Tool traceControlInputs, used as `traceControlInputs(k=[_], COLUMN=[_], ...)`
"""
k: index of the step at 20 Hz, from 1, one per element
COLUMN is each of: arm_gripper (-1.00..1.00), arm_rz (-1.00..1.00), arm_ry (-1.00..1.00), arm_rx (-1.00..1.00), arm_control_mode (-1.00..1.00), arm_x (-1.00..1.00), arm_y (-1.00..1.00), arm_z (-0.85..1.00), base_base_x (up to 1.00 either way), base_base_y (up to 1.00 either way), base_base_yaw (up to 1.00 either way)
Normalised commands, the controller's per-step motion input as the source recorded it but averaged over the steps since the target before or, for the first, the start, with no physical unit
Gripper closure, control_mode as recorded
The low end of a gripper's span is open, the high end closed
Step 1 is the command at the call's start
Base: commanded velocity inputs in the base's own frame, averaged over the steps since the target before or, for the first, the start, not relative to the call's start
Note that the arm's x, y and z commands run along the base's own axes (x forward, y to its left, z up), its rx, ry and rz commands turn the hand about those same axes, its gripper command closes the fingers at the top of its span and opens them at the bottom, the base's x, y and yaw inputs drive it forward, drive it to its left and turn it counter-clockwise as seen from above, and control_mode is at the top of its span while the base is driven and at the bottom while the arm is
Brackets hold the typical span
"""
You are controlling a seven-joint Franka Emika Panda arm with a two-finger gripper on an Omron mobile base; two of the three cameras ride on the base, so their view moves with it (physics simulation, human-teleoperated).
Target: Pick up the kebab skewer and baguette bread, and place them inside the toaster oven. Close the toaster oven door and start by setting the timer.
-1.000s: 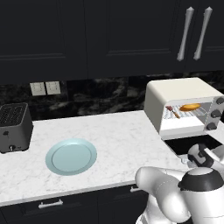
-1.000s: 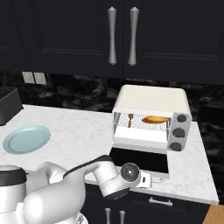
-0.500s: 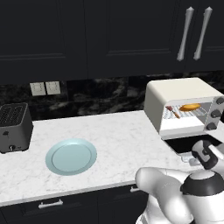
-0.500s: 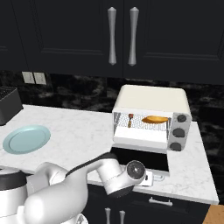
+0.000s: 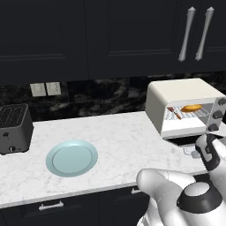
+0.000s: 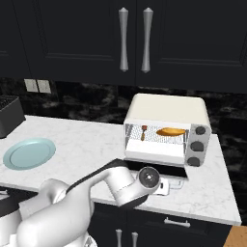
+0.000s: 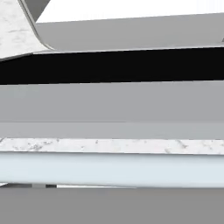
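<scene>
The toaster oven (image 5: 176,95) (image 6: 169,108) stands at the counter's right with its door (image 6: 159,170) (image 5: 185,141) partly raised. On the wire rack inside lie the baguette bread (image 5: 191,107) (image 6: 171,131) and, left of it, the kebab skewer (image 5: 174,112) (image 6: 143,131). My gripper (image 6: 164,187) (image 5: 194,152) is low at the door's front edge, by its handle. In the hand view the pale bar handle (image 7: 112,168) runs across, very close, with the door's frame (image 7: 112,105) behind it. The fingers are hidden, so I cannot tell whether they grip the handle.
A round light-blue plate (image 5: 72,157) (image 6: 29,153) lies on the marble counter left of the arm. A dark slot toaster (image 5: 14,128) (image 6: 9,113) stands at the far left. Grey knobs (image 6: 197,145) run down the oven's right side. Dark cabinets hang above.
The hand has crept up and a little to the right, raising the oven door. The bread, skewer and plate have not moved.
</scene>
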Motion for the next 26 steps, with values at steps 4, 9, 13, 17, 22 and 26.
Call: traceControlInputs(k=[4, 9, 13, 17, 22, 26], arm_gripper=[-1.00, -1.00, -1.00, -1.00, -1.00, -1.00], arm_rz=[-0.03, -0.03, -0.02, 0.00, 0.00, 0.00], arm_ry=[-0.11, -0.07, -0.01, 0.06, 0.14, 0.13], arm_rx=[0.03, 0.03, 0.00, 0.00, 0.00, 0.00], arm_control_mode=[-1.00, -1.00, -1.00, -1.00, -1.00, -1.00], arm_x=[1.00, 1.00, 1.00, 1.00, 0.79, 0.49], arm_y=[0.52, 0.44, 0.26, 0.12, 0.00, -0.01], arm_z=[0.54, 0.52, 0.49, 0.21, 0.00, 0.00], base_base_x=[0.00, 0.00, 0.00, 0.00, 0.00, 0.00], base_base_y=[0.00, 0.00, 0.00, 0.00, 0.00, 0.00], base_base_yaw=[0.00, 0.00, 0.00, 0.00, 0.00, 0.00])
